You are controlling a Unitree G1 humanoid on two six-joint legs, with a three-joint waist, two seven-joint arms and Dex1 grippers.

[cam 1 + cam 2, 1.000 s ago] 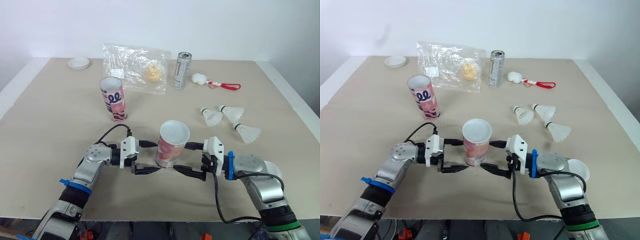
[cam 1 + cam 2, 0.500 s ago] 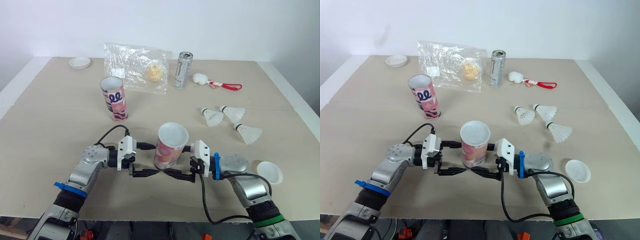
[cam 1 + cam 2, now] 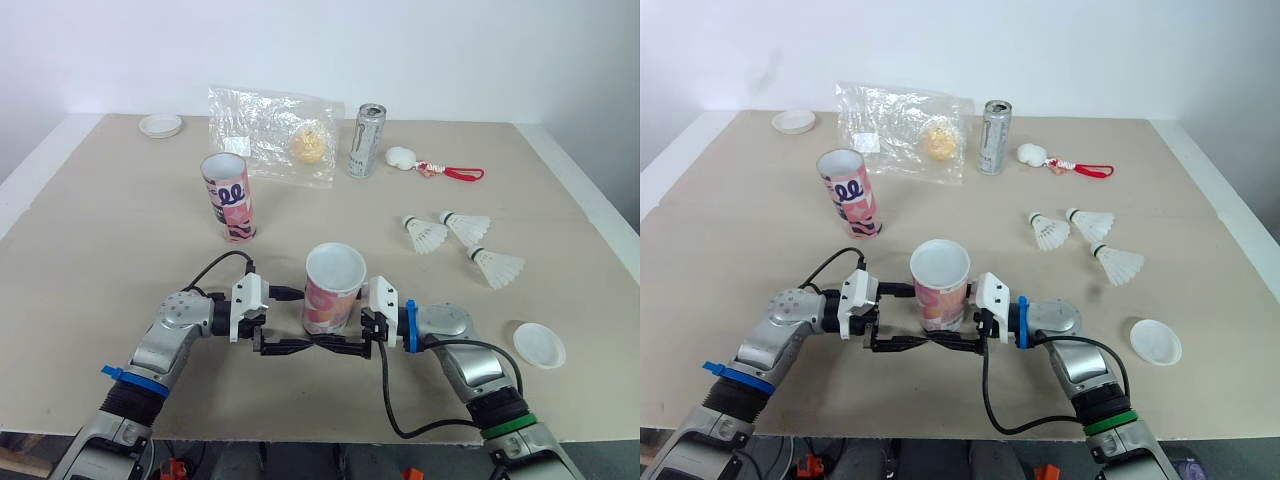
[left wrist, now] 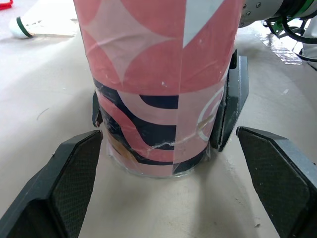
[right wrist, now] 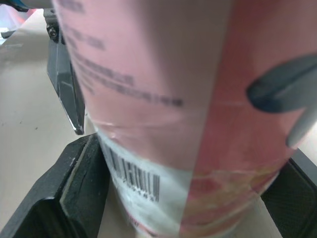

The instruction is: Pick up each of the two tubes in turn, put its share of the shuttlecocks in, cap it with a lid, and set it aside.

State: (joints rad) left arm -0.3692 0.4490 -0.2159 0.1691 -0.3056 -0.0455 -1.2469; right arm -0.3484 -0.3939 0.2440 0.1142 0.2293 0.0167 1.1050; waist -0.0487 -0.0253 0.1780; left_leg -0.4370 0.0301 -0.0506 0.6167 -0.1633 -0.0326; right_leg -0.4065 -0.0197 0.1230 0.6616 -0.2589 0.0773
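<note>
Near tube point(image 3: 333, 290) upright, open-topped on the table point(image 3: 120, 260), between your two grippers.
Left gripper point(image 4: 168, 135) jaws spread around it; right gripper point(image 5: 195, 151), the same. Two tubes with the far tube point(image 3: 227, 197); three shuttlecocks point(image 3: 425, 233); two lids point(image 3: 539, 344); barcode point(image 5: 136, 181) unreadable.

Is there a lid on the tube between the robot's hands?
No, the tube is open on top; a white lid lies apart to its right.

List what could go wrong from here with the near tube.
1. The left claw and right claw flank the same tube from opposite sides, almost meeting in front of it; they could clash.
2. The tube stands upright and uncapped; a lopsided squeeze might tip or slide it.
</note>
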